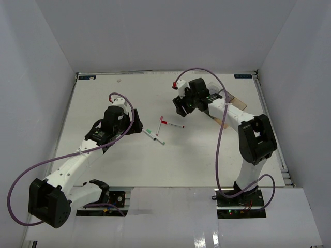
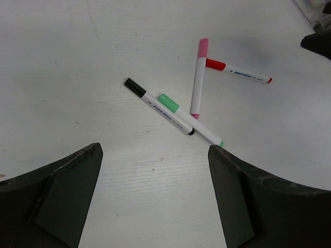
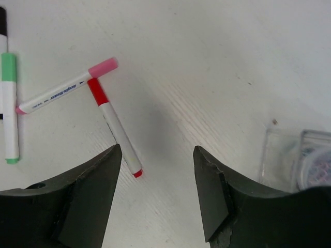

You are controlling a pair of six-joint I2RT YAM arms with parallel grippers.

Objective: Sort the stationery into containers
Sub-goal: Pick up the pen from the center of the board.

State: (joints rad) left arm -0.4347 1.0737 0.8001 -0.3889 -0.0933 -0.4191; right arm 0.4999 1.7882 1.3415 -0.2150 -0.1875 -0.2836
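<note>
Four thin white capped markers are left unsorted on the tabletop; left tool and right tool are spread apart, empty.

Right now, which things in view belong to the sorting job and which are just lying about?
Job: black-capped white marker, green-capped white marker, pink-capped white marker, red-capped white marker, clear plastic bin.
Not the job: purple arm cables, blue labels on the far table edge.

I count four loose markers.
Lying flat: black-capped marker beside green-capped marker; pink-capped marker touching it and red-capped marker.
</note>
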